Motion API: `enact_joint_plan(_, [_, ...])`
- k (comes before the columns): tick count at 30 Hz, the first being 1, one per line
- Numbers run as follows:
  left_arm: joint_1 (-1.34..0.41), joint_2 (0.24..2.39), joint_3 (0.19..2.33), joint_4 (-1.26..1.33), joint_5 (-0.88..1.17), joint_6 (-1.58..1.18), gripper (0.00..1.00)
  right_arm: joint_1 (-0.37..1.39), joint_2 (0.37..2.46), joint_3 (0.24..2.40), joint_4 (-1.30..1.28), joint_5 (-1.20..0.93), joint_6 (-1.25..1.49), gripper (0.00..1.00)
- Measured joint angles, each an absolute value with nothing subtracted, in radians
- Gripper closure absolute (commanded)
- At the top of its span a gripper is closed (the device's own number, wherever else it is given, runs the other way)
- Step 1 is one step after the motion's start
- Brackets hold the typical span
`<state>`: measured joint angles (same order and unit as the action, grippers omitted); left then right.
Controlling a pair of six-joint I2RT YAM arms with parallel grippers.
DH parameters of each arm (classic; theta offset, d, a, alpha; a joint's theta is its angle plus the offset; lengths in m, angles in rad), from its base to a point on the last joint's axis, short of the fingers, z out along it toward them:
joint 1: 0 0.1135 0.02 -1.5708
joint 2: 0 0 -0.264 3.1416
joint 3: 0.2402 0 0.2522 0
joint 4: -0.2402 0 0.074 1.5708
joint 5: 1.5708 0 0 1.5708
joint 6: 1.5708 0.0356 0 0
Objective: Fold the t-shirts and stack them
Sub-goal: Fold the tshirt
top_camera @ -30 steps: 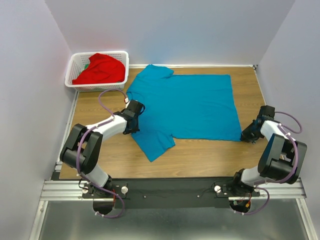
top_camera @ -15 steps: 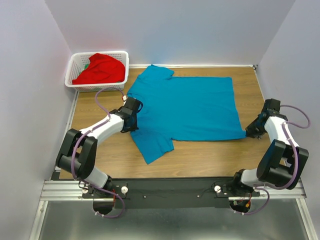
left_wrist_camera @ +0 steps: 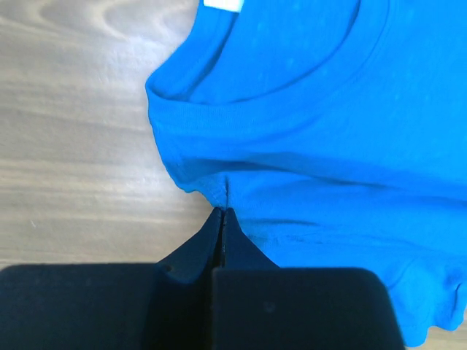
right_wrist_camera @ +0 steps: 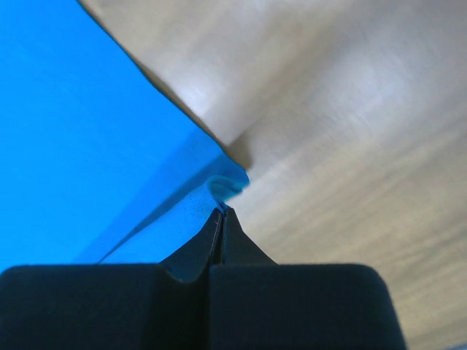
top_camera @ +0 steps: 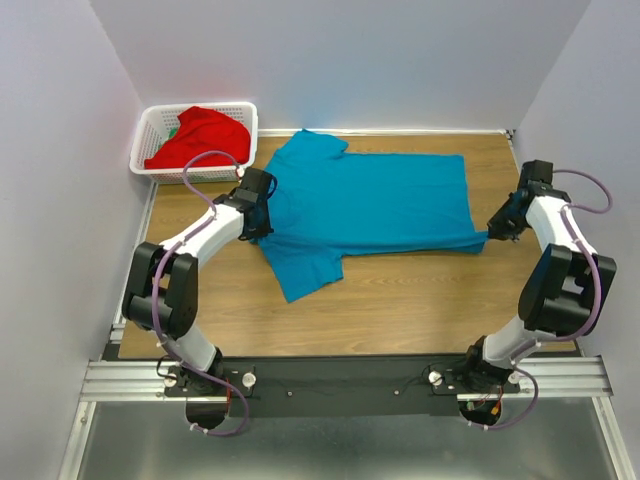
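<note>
The teal-blue t-shirt [top_camera: 370, 205] lies spread on the wooden table, collar to the left, near sleeve [top_camera: 305, 268] pointing toward me. My left gripper [top_camera: 262, 228] is shut on its near shoulder beside the collar [left_wrist_camera: 292, 80], pinching the cloth edge [left_wrist_camera: 222, 200]. My right gripper [top_camera: 492, 232] is shut on the shirt's near hem corner [right_wrist_camera: 228, 186], which is lifted off the table. The near long edge is drawn taut between the two grippers. The red t-shirt [top_camera: 200, 137] lies bunched in the white basket [top_camera: 143, 141] at the far left.
The basket stands against the back wall in the left corner. White walls close the left, back and right sides. Bare wooden table [top_camera: 420, 305] lies between the shirt and the arm bases. A white label [left_wrist_camera: 222, 4] shows at the collar.
Both grippers have moved away from me toward the back wall, carrying the shirt's near edge with them. The visible cloth has become narrower front to back.
</note>
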<state>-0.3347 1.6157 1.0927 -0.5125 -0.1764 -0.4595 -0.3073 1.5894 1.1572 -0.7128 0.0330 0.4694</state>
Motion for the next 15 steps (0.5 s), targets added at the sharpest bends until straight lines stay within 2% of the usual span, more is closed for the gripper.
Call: enact_joint_plan(15, [-0.264,1.807,1.324,-0.525,-0.170,-0.412,1.00,-0.242,1.834,1.427,-0.709,0.034,0.469,0.99])
